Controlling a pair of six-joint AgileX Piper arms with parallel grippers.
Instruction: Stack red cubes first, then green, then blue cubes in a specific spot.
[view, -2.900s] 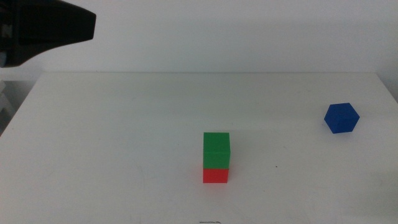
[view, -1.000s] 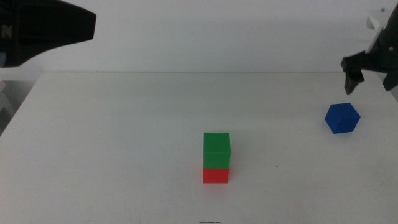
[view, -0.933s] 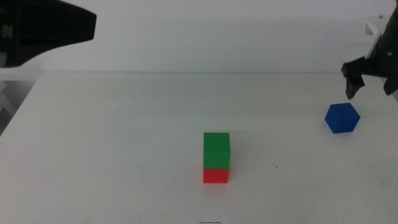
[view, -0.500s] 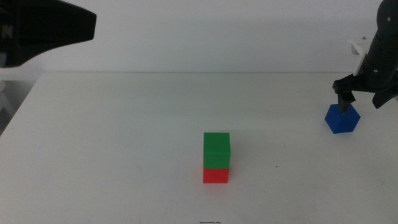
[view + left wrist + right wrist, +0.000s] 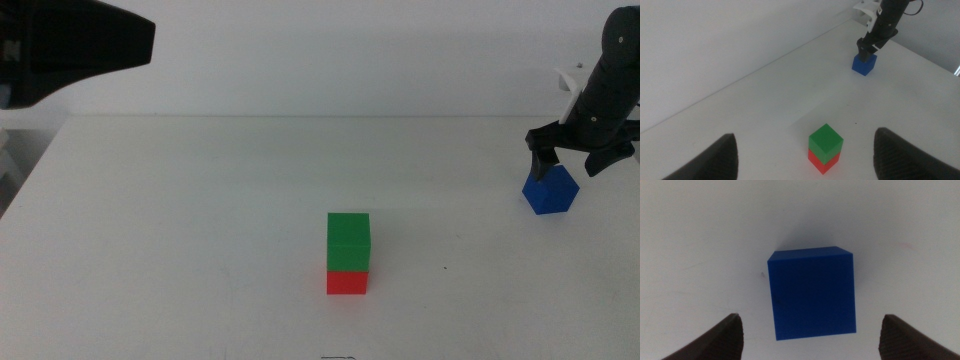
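While the green cube is already sitting on the red cube, the right gripper, jaws wide apart, is hanging over the blue cube, probably not touching it, and the left gripper is waiting with jaws apart.

Lab bench setup: bare white table against a plain white wall, only coloured test cubes on the table, robot arm over the table's far right.

Right tool spread over blue cube — green cube atop red cube
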